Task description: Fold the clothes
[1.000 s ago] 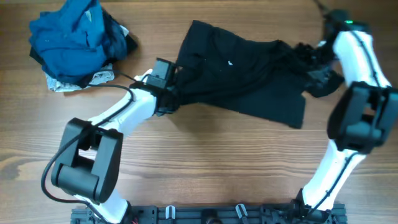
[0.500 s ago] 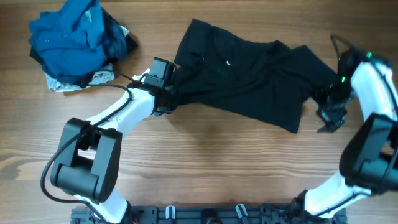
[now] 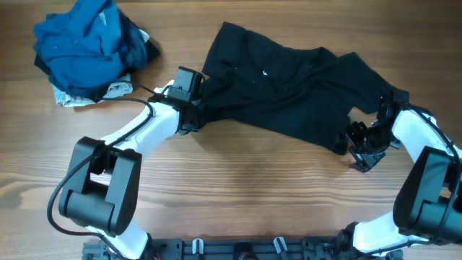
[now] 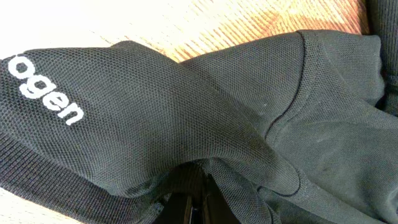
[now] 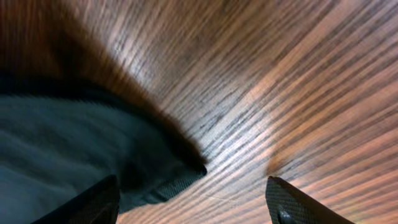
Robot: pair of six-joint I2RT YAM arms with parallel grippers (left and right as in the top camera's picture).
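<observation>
Overhead, a large black shirt [image 3: 289, 94] lies spread and rumpled across the upper middle of a wooden surface [image 3: 238, 180], running slantwise from the upper left down towards the right edge. It is soft and limp, with loose folds along its length and a tiny white mark [image 3: 265, 72] on the chest. Close up, the left wrist view shows a fine honeycomb knit, a curved stitched seam, a ribbed band along a sleeve edge, and white printed lettering [image 4: 43, 87] partly cut off by the frame. The left end effector [image 3: 198, 112] sits at the shirt's left lower edge, its fingers together and pinching a bunched fold of the black fabric. The right end effector [image 3: 359, 148] is low at the shirt's lower right corner, its two dark fingers [image 5: 93, 200] standing apart and gripping nothing, with the hem corner lying on the striped wood grain just ahead of them. Well apart, in the upper left corner, rests a crumpled heap of bright blue and navy garments [image 3: 83, 43] on a pale grey-white cloth [image 3: 108, 92].
</observation>
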